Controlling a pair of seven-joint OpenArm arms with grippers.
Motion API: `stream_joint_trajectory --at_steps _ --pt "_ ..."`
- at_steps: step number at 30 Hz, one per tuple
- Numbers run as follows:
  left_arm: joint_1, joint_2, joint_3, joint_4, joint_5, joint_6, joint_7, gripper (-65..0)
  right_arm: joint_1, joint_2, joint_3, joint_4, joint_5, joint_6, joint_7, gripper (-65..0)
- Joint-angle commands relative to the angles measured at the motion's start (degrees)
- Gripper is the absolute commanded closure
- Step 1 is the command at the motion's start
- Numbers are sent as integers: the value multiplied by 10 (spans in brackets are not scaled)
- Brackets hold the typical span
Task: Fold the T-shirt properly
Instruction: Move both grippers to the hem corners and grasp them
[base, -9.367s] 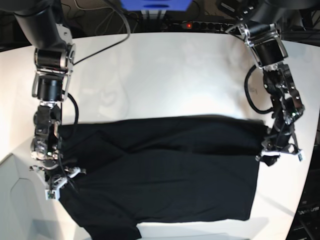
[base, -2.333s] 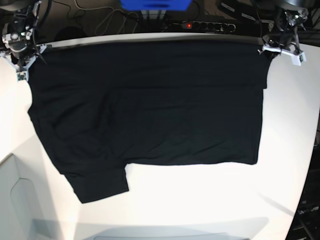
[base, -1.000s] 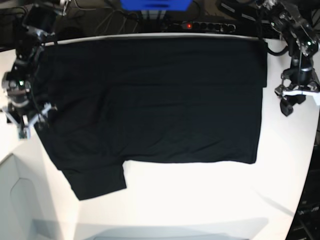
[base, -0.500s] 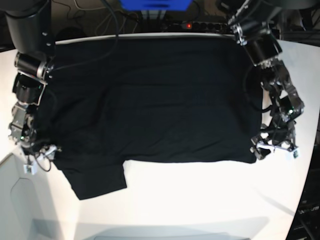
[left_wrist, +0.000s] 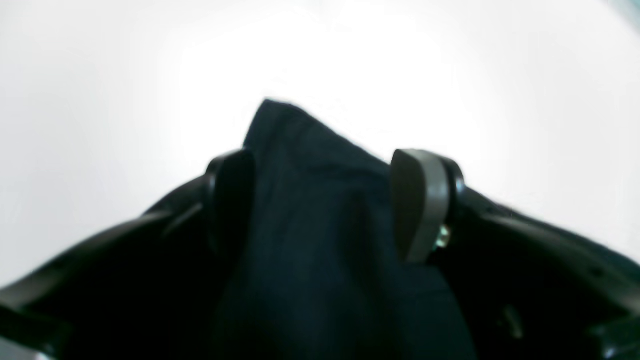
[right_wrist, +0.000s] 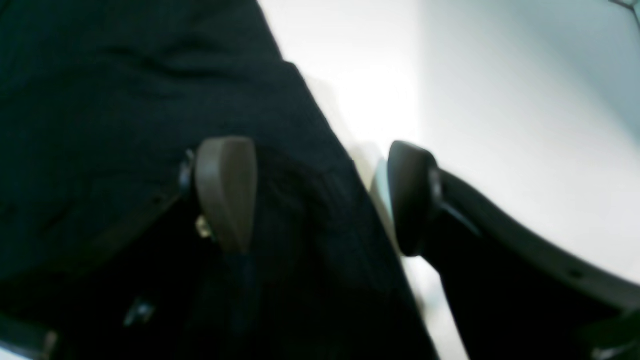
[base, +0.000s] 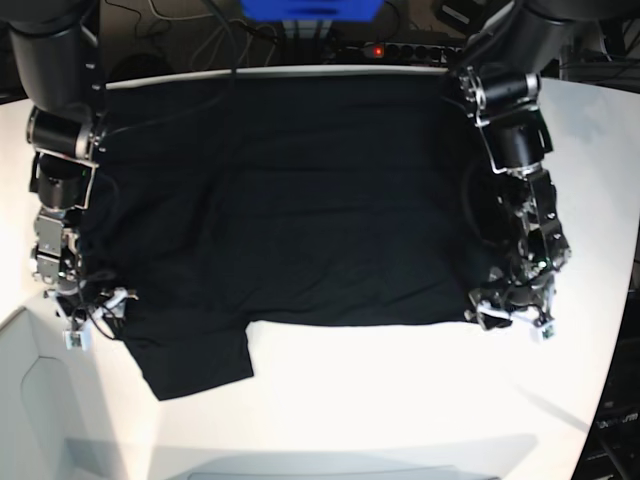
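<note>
Between the parted fingers of the left gripper (left_wrist: 320, 205) a corner of the T-shirt (base: 300, 200) is framed, not clamped | right gripper (right_wrist: 320, 195) is likewise spread over the cloth's edge, nothing pinched | T-shirt is laid flat on the white table (base: 400, 400), both grippers at its near corners.

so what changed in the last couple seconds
Both arms came down from the shirt's far corners to its near edge. The left claw now straddles the near corner of the T-shirt, and the right claw sits open over the sleeve edge. The shirt stayed spread flat.
</note>
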Motion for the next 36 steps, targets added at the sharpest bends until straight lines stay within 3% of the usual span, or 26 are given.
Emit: stream_joint_trajectory --at_steps 1,13,24,33,36 --pt "-27 -7 6 -7 -4 -2 -26 -409 10 4 -8 6 6 1 1 -363" --pt "-71 -31 47 -115 -4 2 -94 -409 6 -1 -27 6 6 1 1 -2" --pt "-104 -44 48 -236 -3 2 -169 -409 0 -4 -27 6 5 1 1 0" --pt "-117 -40 48 -282 55 -2 -200 -401 -2 -4 -27 6 5 1 1 0" --pt "-117 -32 48 -282 55 -2 -200 -303 -2 -4 -27 6 5 1 1 0"
